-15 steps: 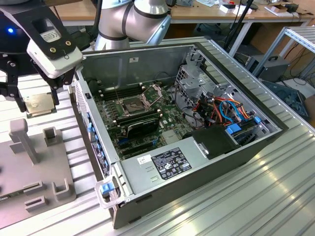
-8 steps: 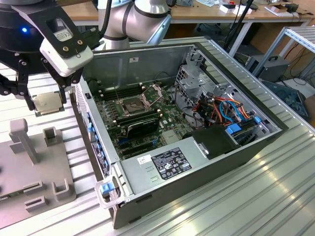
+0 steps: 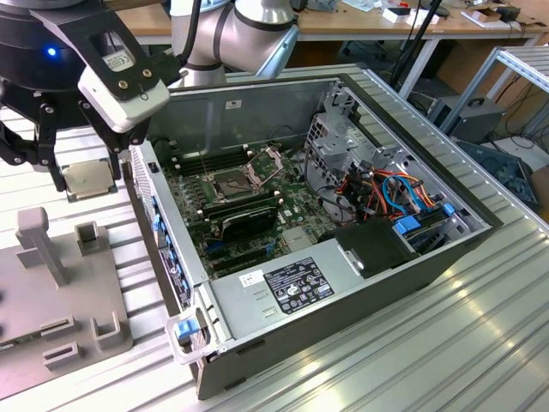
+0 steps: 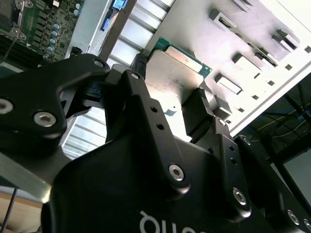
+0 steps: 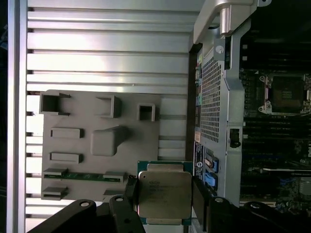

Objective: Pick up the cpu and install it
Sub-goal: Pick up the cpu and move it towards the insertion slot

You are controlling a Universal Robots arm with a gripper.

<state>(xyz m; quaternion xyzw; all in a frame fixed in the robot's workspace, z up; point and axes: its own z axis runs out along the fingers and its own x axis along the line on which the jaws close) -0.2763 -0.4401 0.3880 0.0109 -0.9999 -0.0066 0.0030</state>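
I have gripper (image 5: 165,190) clamped on cpu (image 3: 88,179) edges, near grey fixture tray (image 3: 51,292), outside computer case (image 3: 343,283) on exterior view's left. Risk: thin edge grip slips, chip tilts, damages socket (image 3: 232,182).

The case wall (image 3: 157,219) (upright, beside the gripper (image 3: 86,181) and its cpu (image 3: 91,176)) stands between them and the open socket (image 3: 233,182)

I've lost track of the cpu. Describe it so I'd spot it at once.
Find the open computer case; beside it, at the exterior view's left, the gripper hangs over the slatted table. The cpu is the thin flat square it clamps, dull silver on top, unlike the matte grey blocks of the fixture plate nearby.
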